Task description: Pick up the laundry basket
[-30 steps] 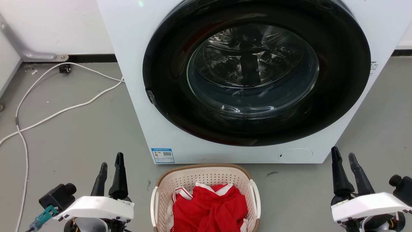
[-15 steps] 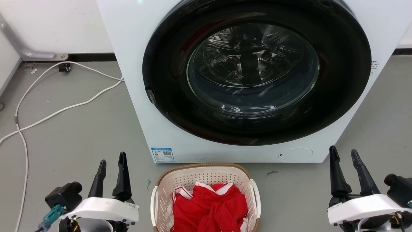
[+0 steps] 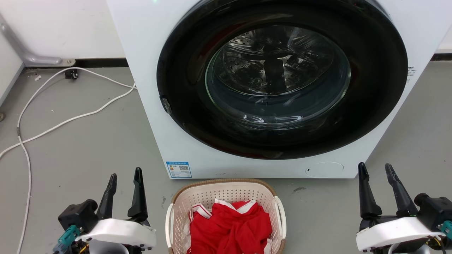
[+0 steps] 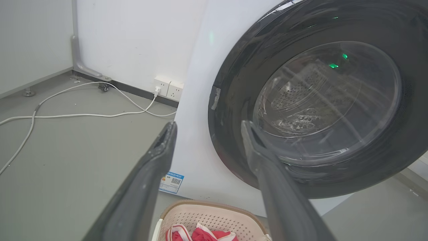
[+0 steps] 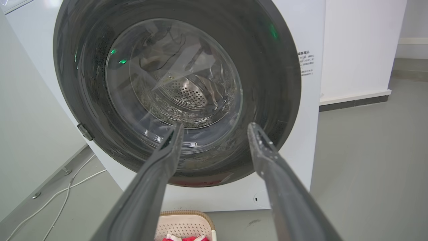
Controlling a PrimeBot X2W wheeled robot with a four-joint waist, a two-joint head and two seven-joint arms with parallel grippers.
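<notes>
L gripper (image 3: pixel 125 173) & R gripper (image 3: pixel 374 164) both spread, empty, flanking basket (image 3: pixel 226 193). Risk: grabbing one handle (image 3: pixel 281 215) late (or missing it) tilts basket, dumping red shirt (image 3: pixel 229 225).

Right gripper (image 5: pixel 215 129) with two long dark fingers held wide apart and holding nothing, white washing machine (image 5: pixel 311 110) ahead, round dark glass door (image 5: pixel 267 83), laundry basket (image 5: pixel 182 225) low on grey floor (image 5: pixel 367 150), red cloth (image 5: pixel 182 238) inside, white cable (image 5: pixel 63 197) at lower left.
</notes>
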